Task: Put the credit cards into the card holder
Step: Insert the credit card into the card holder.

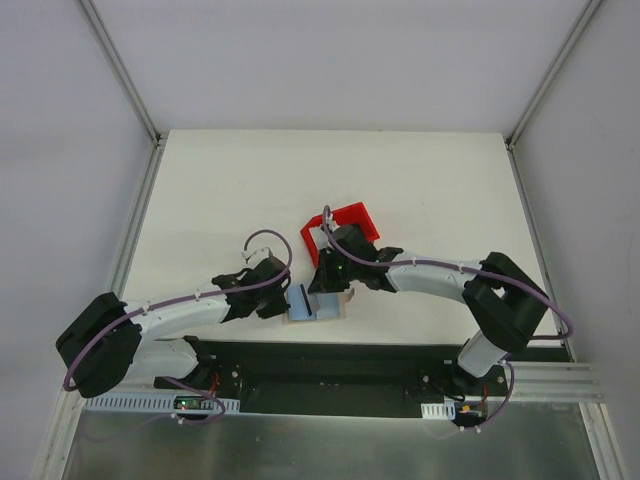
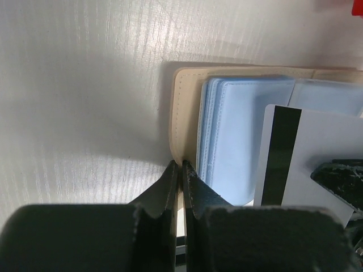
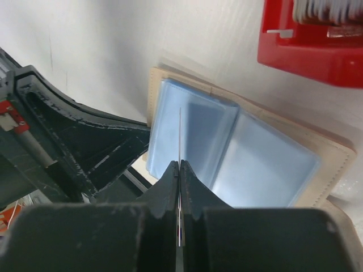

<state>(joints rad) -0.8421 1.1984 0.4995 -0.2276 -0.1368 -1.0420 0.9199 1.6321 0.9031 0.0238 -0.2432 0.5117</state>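
The card holder lies open near the table's front edge, tan outside with pale blue sleeves. My left gripper is shut on its tan left edge, and the same gripper shows at the holder's left side from above. My right gripper is shut on one of the credit cards, seen edge-on as a thin line standing over the left sleeve. The left wrist view shows that card as white with a black stripe, above the blue sleeves. From above, the right gripper hangs over the holder.
A red plastic bin stands just behind the holder, and more cards stand inside the bin. The left gripper's black fingers lie close beside the holder. White table spreads beyond.
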